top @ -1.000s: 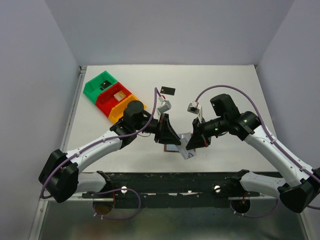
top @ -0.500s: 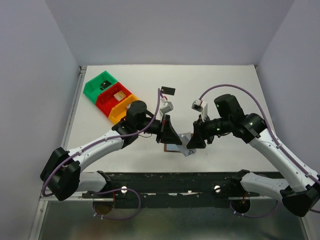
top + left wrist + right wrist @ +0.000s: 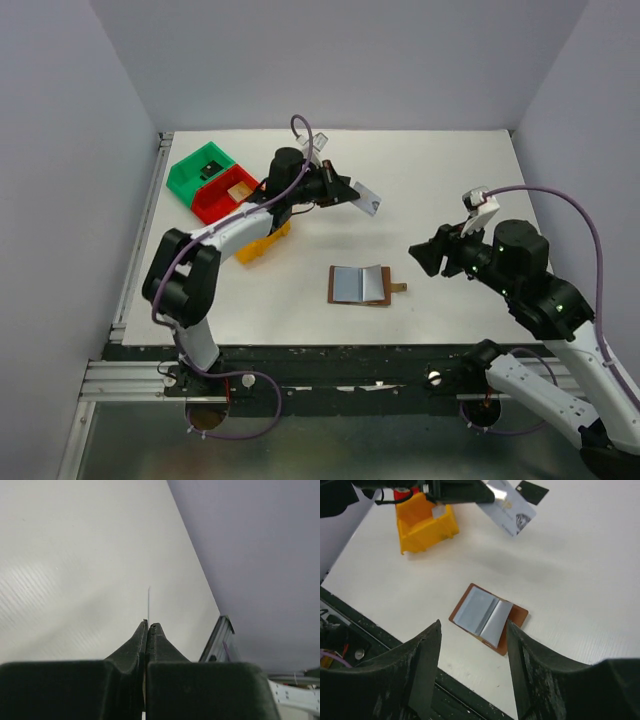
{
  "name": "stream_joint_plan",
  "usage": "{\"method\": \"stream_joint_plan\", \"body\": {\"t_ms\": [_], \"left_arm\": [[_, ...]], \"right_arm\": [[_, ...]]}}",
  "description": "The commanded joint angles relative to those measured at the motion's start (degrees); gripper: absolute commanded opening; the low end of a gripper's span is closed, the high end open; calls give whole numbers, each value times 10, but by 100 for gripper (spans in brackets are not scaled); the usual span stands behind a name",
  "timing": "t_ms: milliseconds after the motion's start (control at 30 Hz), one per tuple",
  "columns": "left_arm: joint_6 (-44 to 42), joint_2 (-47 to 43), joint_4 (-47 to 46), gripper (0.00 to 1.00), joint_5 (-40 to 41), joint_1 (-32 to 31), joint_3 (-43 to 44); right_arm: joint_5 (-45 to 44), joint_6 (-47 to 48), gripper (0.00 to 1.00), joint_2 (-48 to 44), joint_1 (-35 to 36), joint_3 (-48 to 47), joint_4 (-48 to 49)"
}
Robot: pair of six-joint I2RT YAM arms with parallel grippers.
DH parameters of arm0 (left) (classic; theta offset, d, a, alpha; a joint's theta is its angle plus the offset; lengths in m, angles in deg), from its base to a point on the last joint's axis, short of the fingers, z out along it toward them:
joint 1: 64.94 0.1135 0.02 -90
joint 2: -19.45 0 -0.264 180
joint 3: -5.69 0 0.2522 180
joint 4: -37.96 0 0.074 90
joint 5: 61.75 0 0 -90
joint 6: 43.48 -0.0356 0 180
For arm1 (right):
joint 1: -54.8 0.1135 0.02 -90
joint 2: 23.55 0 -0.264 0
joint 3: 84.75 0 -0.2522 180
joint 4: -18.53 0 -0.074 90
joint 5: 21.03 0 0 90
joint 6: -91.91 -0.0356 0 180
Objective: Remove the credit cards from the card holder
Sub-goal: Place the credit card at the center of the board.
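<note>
Fingers (image 3: 131, 650) of the left gripper (image 3: 148, 626) are pressed together on a pale silver-blue thin plastic card (image 3: 148, 600), which the left wrist view shows only edge-on. From above, we see this gripper holding the card in the air over the far part of the white table (image 3: 450, 170). It is to the right of the yellow plastic bin (image 3: 262, 240), the red plastic bin (image 3: 225, 195) and the green plastic bin (image 3: 200, 170). A small black rectangular card (image 3: 532, 491) lies flat on the table beyond the held card.

The right gripper (image 3: 472, 645) hangs with its jaws wide apart and nothing between them, above and to the right of the brown leather bifold card holder (image 3: 360, 285). The holder lies opened flat on the table between the two arms, well apart from the left gripper. Its grey-blue inner pockets (image 3: 482, 615) face up and its little brown tab (image 3: 398, 289) points right.

We judge the task as partly done. One card is out and on the table, and a second is out but not yet put down. We cannot tell whether more cards sit inside the pockets. If they do, they are what is left to pull out.
</note>
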Motion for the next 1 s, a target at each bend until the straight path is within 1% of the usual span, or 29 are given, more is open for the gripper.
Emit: {"method": "stream_joint_plan", "body": {"t_ms": [0,100,200,333,500,700,967], "left_arm": [[55,127,29,0,89,-1,99],[73,200,22,0,118,0,159],[92,265,8,0,131,-1,216],[97,324,33,0,153,-1,289],[110,382,63,0,180,-2,353],[123,427,85,0,187,-4,391],[137,450,74,0,175,-12,395]], "right_arm": [[-40,-45,62,-16,-1,76,61],[-20,-55,61,-26,0,104,83],[-14,-54,62,-24,-1,108,90],[-12,-47,62,-16,0,101,85],[-5,-48,62,-9,-2,96,81],[-5,-46,62,-14,0,92,74],[-9,-46,61,-3,0,94,73]]}}
